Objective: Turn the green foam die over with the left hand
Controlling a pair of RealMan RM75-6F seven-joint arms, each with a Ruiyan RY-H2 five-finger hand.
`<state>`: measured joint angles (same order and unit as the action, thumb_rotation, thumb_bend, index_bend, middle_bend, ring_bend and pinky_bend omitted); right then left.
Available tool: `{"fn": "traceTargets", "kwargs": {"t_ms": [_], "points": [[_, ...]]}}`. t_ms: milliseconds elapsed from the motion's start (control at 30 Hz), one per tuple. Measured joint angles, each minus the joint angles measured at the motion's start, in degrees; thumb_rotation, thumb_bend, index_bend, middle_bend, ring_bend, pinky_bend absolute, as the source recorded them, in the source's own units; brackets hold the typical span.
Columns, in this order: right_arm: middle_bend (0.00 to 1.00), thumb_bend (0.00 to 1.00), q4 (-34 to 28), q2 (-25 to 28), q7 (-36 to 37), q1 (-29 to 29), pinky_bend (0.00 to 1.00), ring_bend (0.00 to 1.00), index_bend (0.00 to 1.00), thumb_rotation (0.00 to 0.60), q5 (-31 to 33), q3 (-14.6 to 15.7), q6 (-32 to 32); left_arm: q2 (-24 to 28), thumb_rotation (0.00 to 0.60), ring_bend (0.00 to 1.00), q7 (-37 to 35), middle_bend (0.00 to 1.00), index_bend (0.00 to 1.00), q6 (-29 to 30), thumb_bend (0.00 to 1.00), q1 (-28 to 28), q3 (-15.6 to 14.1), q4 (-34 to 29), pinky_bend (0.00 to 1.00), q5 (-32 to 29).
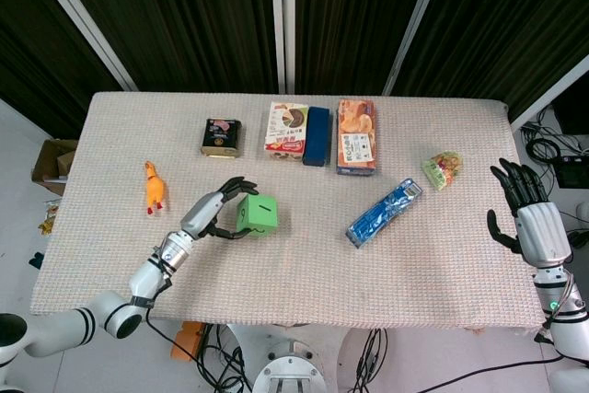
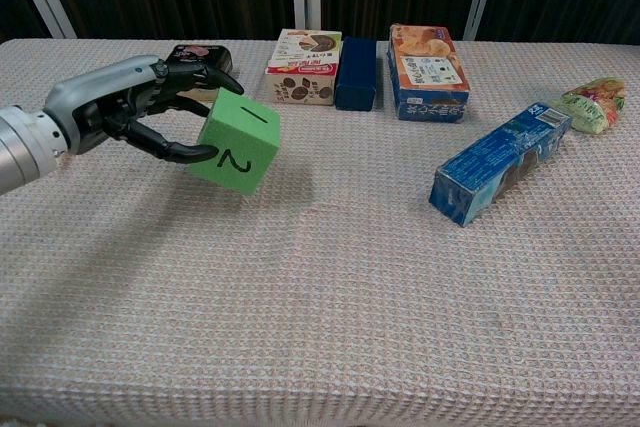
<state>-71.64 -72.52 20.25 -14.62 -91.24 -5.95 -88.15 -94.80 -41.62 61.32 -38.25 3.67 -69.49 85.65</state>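
Note:
The green foam die is tilted, with a face marked 2 toward the chest camera and a face marked 1 on top. My left hand grips it from its left side, thumb against the 2 face and fingers over the top edge. From the head view the die sits left of the table's middle, with the left hand beside it. Whether its lower corner touches the cloth I cannot tell. My right hand hangs past the table's right edge, fingers spread, holding nothing.
A yellow rubber chicken lies left of the die. Along the back stand a dark tin, a snack box, a dark blue box and an orange biscuit box. A blue packet and green bag lie right.

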Motion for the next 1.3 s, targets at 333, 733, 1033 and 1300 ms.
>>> {"fn": "traceTargets", "kwargs": {"t_ms": [333, 733, 1033, 1300], "points": [[0.00, 0.49, 0.05, -0.44, -0.53, -0.01, 0.00, 0.00, 0.00, 0.600, -0.11, 0.27, 0.29, -3.61, 0.600, 0.03, -2.49, 0.16, 0.58, 3.27, 0.36, 1.84, -1.72, 6.10, 0.16, 2.99], [0.00, 0.49, 0.04, -0.37, -0.66, 0.11, 0.00, 0.00, 0.00, 0.600, 0.12, 0.26, 0.51, -4.33, 0.600, 0.03, -6.52, 0.16, 0.13, 4.45, 0.28, 2.73, -2.93, 8.35, 0.16, 4.20], [0.00, 0.48, -0.22, -0.45, -1.18, 0.00, 0.00, 0.00, 0.00, 0.600, 0.13, 0.21, 0.65, -4.14, 0.600, 0.03, -7.97, 0.15, 0.10, 6.13, 0.25, 3.79, -3.44, 9.66, 0.16, 4.71], [0.00, 0.48, -1.22, 0.58, -1.52, 0.55, 0.00, 0.00, 0.00, 0.600, -0.21, -0.05, -0.99, 0.68, 0.600, 0.03, -3.42, 0.11, 0.09, 11.93, 0.18, 5.90, -4.01, 5.23, 0.16, 6.58]]}}
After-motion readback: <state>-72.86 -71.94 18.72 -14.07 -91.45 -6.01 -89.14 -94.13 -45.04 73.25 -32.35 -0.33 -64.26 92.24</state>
